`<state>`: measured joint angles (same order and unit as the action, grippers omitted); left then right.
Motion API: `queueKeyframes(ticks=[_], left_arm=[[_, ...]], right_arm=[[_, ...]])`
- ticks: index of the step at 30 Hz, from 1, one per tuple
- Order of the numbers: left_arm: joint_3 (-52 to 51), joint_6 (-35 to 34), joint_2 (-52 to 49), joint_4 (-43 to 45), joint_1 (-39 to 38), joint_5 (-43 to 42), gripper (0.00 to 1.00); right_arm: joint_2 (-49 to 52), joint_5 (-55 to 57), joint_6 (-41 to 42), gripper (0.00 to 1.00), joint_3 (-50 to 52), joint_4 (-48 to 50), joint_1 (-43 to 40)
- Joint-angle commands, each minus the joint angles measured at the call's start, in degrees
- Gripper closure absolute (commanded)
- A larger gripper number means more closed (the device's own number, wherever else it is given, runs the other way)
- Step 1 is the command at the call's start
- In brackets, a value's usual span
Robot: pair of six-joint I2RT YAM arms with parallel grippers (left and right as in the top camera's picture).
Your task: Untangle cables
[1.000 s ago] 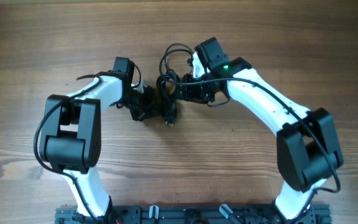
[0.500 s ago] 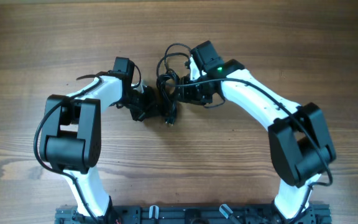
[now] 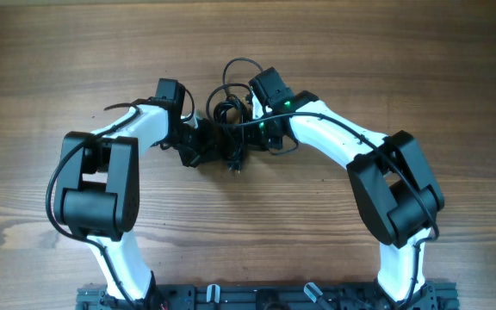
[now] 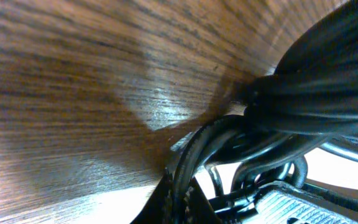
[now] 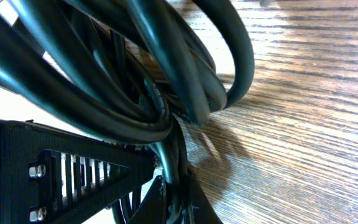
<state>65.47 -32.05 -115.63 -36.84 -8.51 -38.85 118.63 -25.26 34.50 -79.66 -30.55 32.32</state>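
Note:
The cables (image 3: 227, 114) are a bunch of thin black cords knotted at the table's middle, with a loose loop (image 3: 241, 65) rising behind and a plug end (image 3: 237, 169) in front. My left gripper (image 3: 214, 143) is at the bunch's left side, shut on a strand (image 4: 194, 155) that runs up from between its jaws (image 4: 182, 202). My right gripper (image 3: 246, 129) presses in from the right, shut on a cord (image 5: 169, 158) of the same bunch (image 5: 135, 68). The two grippers (image 5: 174, 193) sit very close together, with the knot between them.
The wooden table (image 3: 386, 60) lies bare around the arms. Both white arms (image 3: 136, 129) curve in from the front edge, where a black rail (image 3: 257, 297) runs. The right arm's elbow (image 3: 394, 185) stands right of centre.
My right gripper has slid left into the bunch and its jaws have closed on a cord. The right elbow swung left too. The left arm has held still.

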Motion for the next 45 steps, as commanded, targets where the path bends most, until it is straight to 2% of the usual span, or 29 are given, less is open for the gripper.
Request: queueKeyframes(ticks=[1, 4, 9, 15, 16, 17, 18, 19, 21, 24, 25, 26, 30, 35, 45], left_arm=[[-1.79, 0.31, -2.58, -0.24, -0.02, 9.75, 0.95], [-1.79, 0.31, -2.58, -0.26, -0.02, 10.49, 0.95], [-1.79, 0.31, -2.58, -0.24, -0.02, 11.52, 0.82], [-1.79, 0.31, -2.58, -0.28, -0.02, 11.5, 0.83], [-1.79, 0.31, -2.58, -0.28, -0.02, 11.5, 0.83], [-1.79, 0.31, -2.58, -0.26, -0.02, 11.5, 0.84], [-1.79, 0.31, -2.58, -0.26, -0.02, 11.5, 0.85], [-1.79, 0.31, -2.58, -0.24, -0.02, 11.5, 0.86], [-1.79, 0.31, -2.58, -0.24, -0.02, 11.47, 0.94], [-1.79, 0.35, -2.56, 0.31, -0.02, 8.5, 0.96], [-1.77, 2.34, -2.1, 1.9, 0.0, 5.99, 0.96], [-1.75, 4.46, -1.33, 3.06, 0.0, 4.0, 0.96], [-1.73, 4.9, 5.97, 4.11, 0.0, 2.86, 0.96], [-1.73, 4.66, 14.6, 4.48, -0.02, 2.64, 0.96], [-1.73, 4.44, 15.15, 7.15, 0.0, -8.72, 0.96]], right_arm=[[1.07, -7.39, 0.39, 0.96, -0.33, 3.39, -0.33], [-2.64, -16.72, 0.44, 0.96, -0.98, 4.39, -5.68], [-6.43, -28.81, 1.81, 0.96, -1.01, 7.61, -14.49], [-6.43, -14.51, 0.79, 0.96, -0.98, 5.09, -16.0], [-6.43, -13.77, -0.59, 0.94, -0.98, 3.76, -15.85], [-6.47, -13.09, -1.68, 0.81, -0.98, 1.92, -15.78], [-6.47, -13.38, -1.9, 0.77, -0.98, 0.46, -15.78], [-6.64, -14.43, -2.78, 0.77, -1.01, -0.24, -15.78], [-8.2, -16.0, -3.52, 0.76, -1.01, -1.62, -14.43], [-9.79, -16.79, -4.44, 0.71, -1.01, -2.01, -10.49], [-9.64, -16.74, -4.42, 0.71, -1.01, -2.1, -8.83], [-9.44, -16.72, -4.33, 0.71, -1.01, -2.1, -7.63], [-9.2, -8.96, -0.7, 0.75, -0.9, -3.28, -4.17], [-7.17, -8.63, -0.04, 0.76, -0.83, -3.56, -3.85], [-4.52, -8.74, 1.77, 0.78, -0.83, -3.39, -1.99]])
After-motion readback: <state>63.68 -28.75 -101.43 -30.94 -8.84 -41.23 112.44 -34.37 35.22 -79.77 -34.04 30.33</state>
